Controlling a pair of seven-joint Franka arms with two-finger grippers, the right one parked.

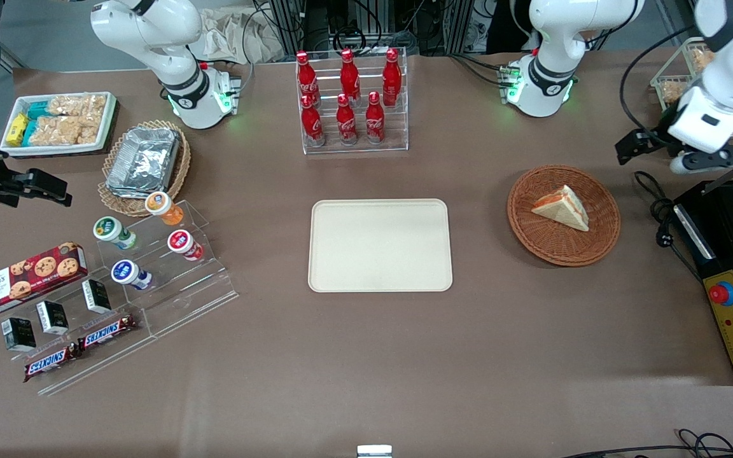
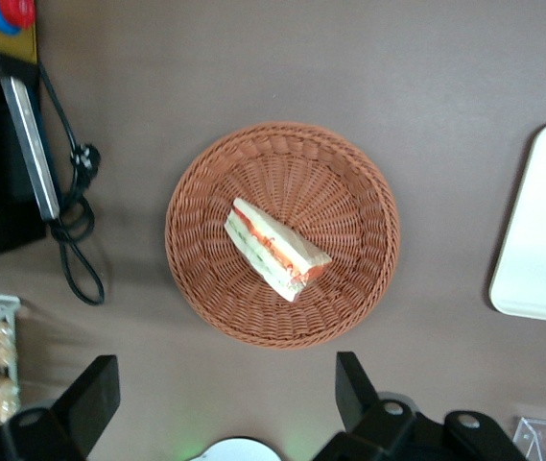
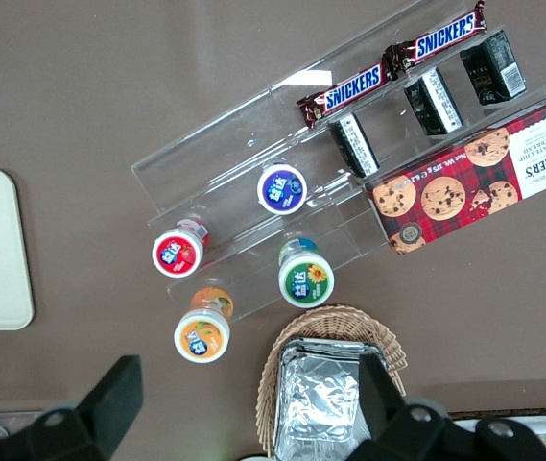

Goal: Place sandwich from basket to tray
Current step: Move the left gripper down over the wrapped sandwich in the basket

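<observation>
The sandwich, a white-bread wedge with orange-red and green filling, lies in the round reddish-brown basket. My left arm's gripper hangs open and empty above the table. It is farther from the front camera than the basket and offset toward the working arm's end, touching nothing. The cream tray lies bare mid-table, beside the basket toward the parked arm's end.
A black appliance with a yellow panel and red button and a black cable lie beside the basket at the working arm's end. A rack of red bottles stands farther back than the tray. A wire snack basket sits near the gripper.
</observation>
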